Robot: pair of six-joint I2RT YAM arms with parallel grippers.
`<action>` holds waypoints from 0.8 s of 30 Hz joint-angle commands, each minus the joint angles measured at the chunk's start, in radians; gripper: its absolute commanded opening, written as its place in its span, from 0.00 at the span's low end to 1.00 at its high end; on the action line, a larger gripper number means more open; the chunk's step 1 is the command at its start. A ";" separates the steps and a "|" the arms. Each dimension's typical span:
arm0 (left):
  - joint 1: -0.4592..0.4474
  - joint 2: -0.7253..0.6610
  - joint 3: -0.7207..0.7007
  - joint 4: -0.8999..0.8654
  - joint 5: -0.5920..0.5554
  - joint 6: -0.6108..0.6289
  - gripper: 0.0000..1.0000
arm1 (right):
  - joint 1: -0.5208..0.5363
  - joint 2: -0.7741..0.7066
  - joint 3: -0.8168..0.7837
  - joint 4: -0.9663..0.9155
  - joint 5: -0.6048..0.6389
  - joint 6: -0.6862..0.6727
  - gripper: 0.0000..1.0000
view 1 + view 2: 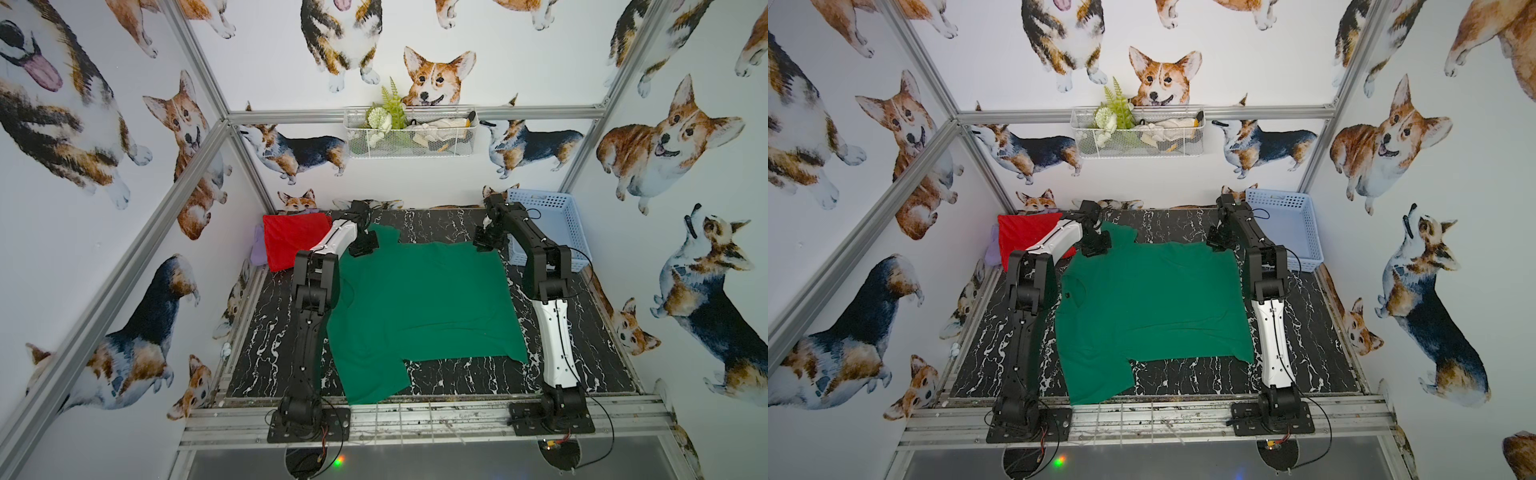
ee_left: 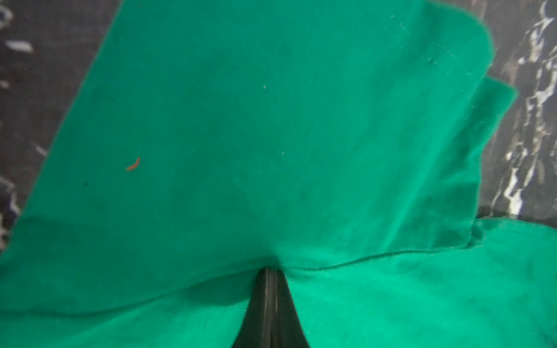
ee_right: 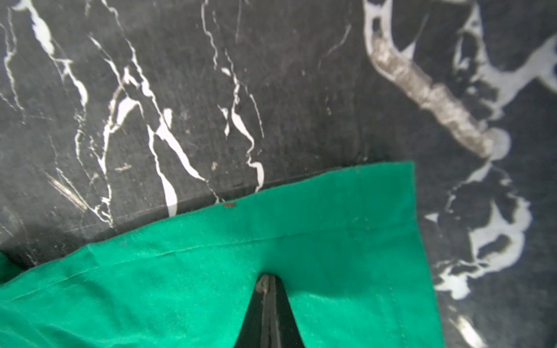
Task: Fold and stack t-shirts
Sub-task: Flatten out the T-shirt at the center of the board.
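Only wrist views show both jaws pinching the green t-shirt [image 2: 271,150].

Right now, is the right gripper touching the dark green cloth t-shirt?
Touching. The right wrist view shows the right gripper shut, with the dark green cloth t-shirt puckered in at its tips near the hem.

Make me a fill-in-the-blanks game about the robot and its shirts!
The spread-out green cloth t-shirt lies on the black marbled ____. The left gripper and right gripper are both ____ on it. The folded red cloth t-shirt sits beside the ____ arm.
Missing words: table; shut; left.
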 commanded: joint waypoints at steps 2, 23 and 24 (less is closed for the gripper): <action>0.006 0.057 0.081 -0.054 0.005 0.020 0.02 | -0.012 0.056 0.063 -0.034 0.003 0.006 0.00; 0.027 0.213 0.322 -0.131 0.073 0.025 0.04 | -0.069 0.148 0.192 -0.019 -0.080 -0.011 0.00; 0.027 0.209 0.314 -0.125 0.084 0.026 0.05 | -0.068 0.148 0.192 -0.018 -0.082 -0.012 0.00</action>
